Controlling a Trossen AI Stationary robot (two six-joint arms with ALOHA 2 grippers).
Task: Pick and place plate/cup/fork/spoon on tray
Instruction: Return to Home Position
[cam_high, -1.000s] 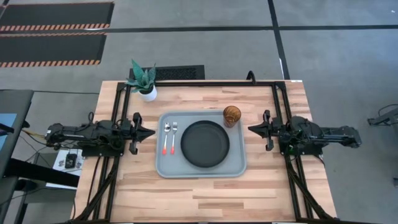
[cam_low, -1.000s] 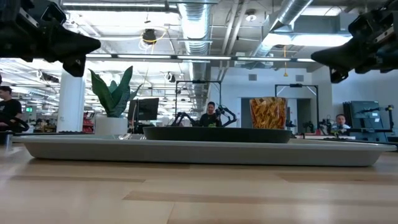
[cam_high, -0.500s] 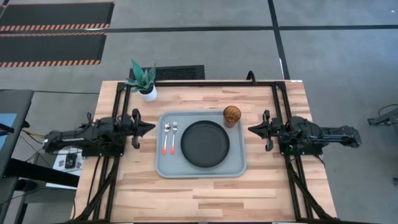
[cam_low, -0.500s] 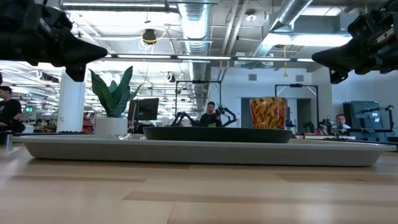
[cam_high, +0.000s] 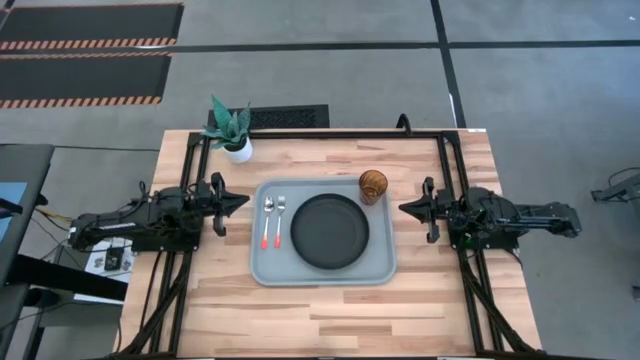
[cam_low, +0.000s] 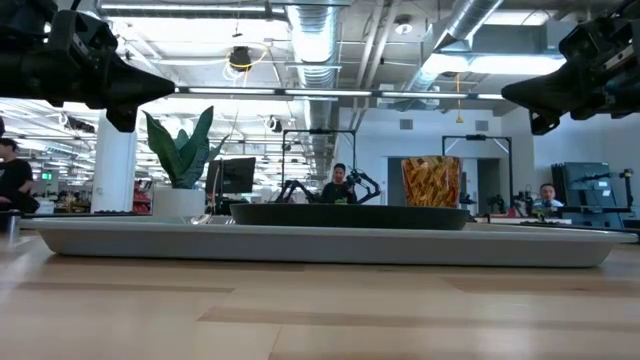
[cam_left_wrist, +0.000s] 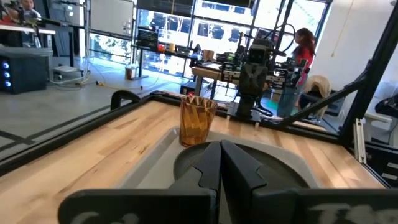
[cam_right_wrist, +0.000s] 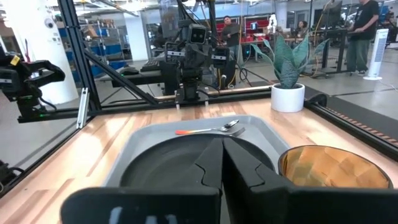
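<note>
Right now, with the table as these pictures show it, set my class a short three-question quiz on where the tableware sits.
1. True or false: the cup stands on the tray.
2. Which lies nearer the plate: A) the spoon B) the fork?
3. Fill in: both the left gripper and the right gripper are ___.

Key: 1 true; 2 B; 3 shut, each holding nothing, beside the tray.

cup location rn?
High view: the cup stands in the tray's far right corner, beside the plate, nearer the right arm.
</note>
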